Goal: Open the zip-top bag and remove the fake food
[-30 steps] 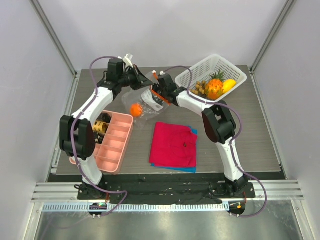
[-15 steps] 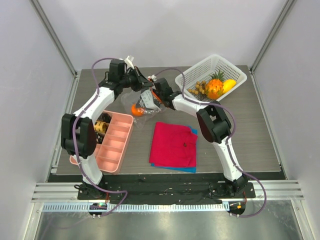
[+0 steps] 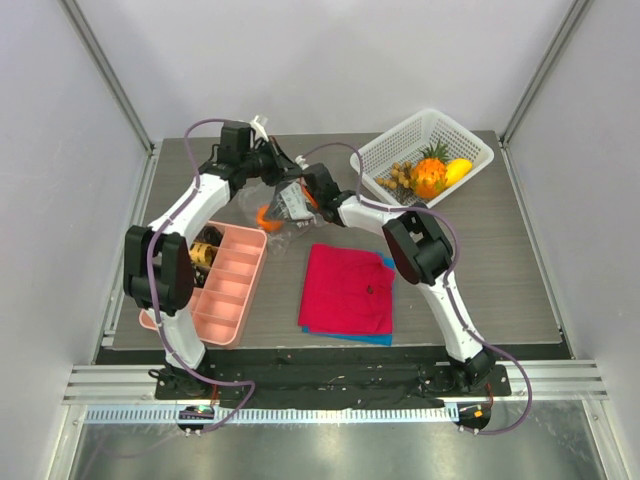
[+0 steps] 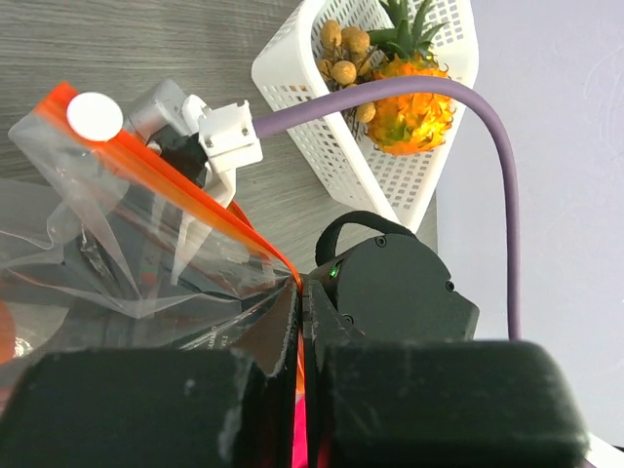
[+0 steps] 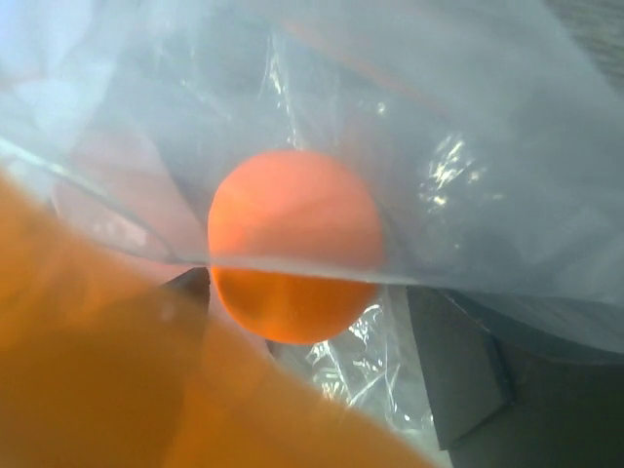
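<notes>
The clear zip-top bag [image 3: 255,198] [image 4: 117,244] hangs at the back left of the table. My left gripper [image 3: 283,177] [image 4: 301,292] is shut on its orange-red zip strip [image 4: 195,200]. My right gripper [image 3: 285,205] [image 5: 312,317] reaches into the bag's mouth, open, with dark fingers [image 5: 463,370] standing wide apart. An orange fake fruit [image 3: 266,216] [image 5: 292,255] lies inside the bag between and just beyond the fingertips, and I see no pad touching it. The blurred zip strip covers the lower left of the right wrist view.
A white mesh basket [image 3: 472,142] [image 4: 322,156] at the back right holds a pineapple [image 3: 430,178] [image 4: 409,112], a yellow fruit [image 3: 458,170] and brownish pieces [image 3: 400,178]. A pink divided tray [image 3: 232,285] lies front left. Red cloth over blue [image 3: 348,290] lies in the middle.
My right gripper has moved left into the bag's mouth and opened wide. The left gripper has kept its hold on the zip strip and stayed nearly in place.
</notes>
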Controlling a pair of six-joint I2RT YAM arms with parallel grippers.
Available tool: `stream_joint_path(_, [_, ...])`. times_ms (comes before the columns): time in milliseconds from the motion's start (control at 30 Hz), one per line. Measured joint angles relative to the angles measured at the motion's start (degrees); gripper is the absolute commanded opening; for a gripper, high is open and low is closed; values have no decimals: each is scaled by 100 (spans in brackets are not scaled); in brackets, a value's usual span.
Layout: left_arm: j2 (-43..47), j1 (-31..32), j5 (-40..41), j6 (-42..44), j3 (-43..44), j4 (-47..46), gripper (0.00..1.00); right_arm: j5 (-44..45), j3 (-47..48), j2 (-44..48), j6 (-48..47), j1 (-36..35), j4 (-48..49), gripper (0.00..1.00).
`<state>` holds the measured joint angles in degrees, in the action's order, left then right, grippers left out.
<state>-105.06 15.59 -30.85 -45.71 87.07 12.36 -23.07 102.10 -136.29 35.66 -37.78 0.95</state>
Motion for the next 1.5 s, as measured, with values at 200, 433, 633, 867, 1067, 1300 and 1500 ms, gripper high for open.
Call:
stream_joint_path(200, [0,-7,22,17,2,28,0,-26,0,-70,227,0,374,23])
stream_joint_path(433, [0,-46,22,28,13,44,0,-15,-269,72,177,68,509,1])
stream_joint_path(633, [0,-203,42,28,11,52,0,179,-909,892,-57,201,155,1])
stream_joint_path(867, [0,-293,57,13,11,59,0,671,-1211,2006,-540,374,-299,1])
stream_joint_path(1067, [0,-271,52,15,11,63,0,848,-1213,2389,-664,669,-529,1])
stream_joint_path(1300, [0,-275,59,15,11,76,0,1099,-1425,2549,-651,1062,-695,1])
stream_joint_path(1500, [0,-251,-7,-11,11,74,0,1047,-1609,2951,-496,1233,-581,1])
